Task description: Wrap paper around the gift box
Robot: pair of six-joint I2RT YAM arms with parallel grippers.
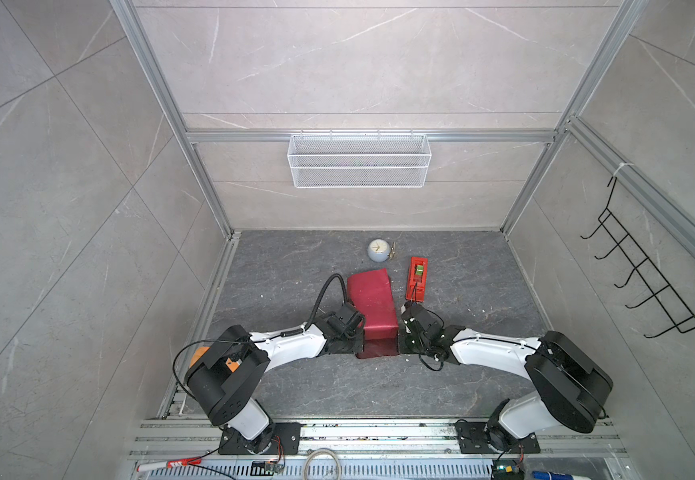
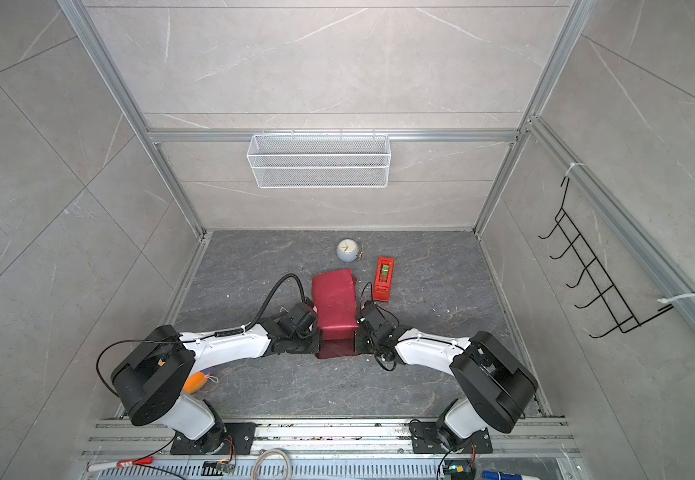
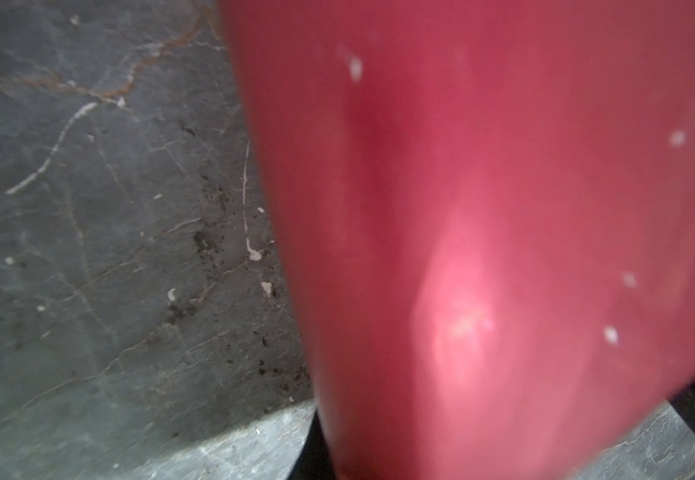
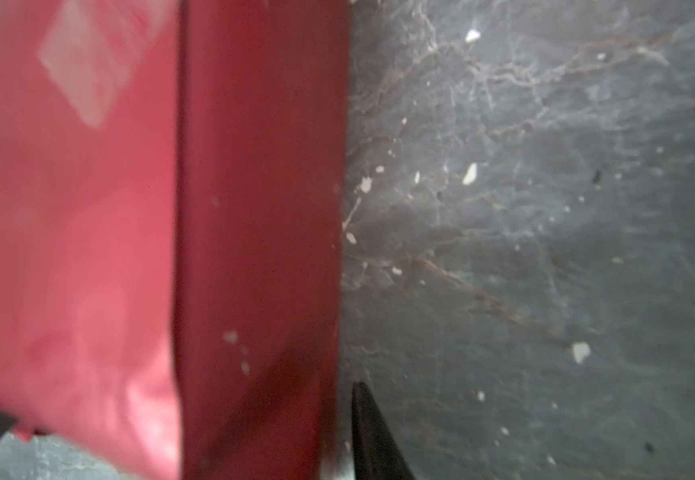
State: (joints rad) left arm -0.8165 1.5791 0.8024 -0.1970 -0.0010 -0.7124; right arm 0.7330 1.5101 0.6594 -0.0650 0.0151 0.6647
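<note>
Toward the near edge of the dark stone table, the left gripper sits low against the left near corner of a wrapped parcel, its jaws pressed together. Red sheet fills the left wrist view, and whether any of it is pinched cannot be told. Between the two arms lies the paper, matte maroon side out and folded over the gift box, which is wholly hidden beneath it. The parcel sits about midway between the table's left and right edges, nearer the near edge than the far one. Its long axis runs from near edge to far edge, so each gripper meets a long side at its near end, and neither arm is clearly closer. The top is smooth with faint creases, and the far end looks puckered. At the near end a darker, glossier flap lies flat on the table between the grippers, apparently not yet folded up, and the coming move likely turns on it. A pale rectangular patch, possibly tape, shows on the wrap in the right wrist view. The right gripper is just beside the right near corner, and its jaws stand partly open. Farther right, a red tape dispenser lies near the parcel's far right side, roughly parallel to it.
</note>
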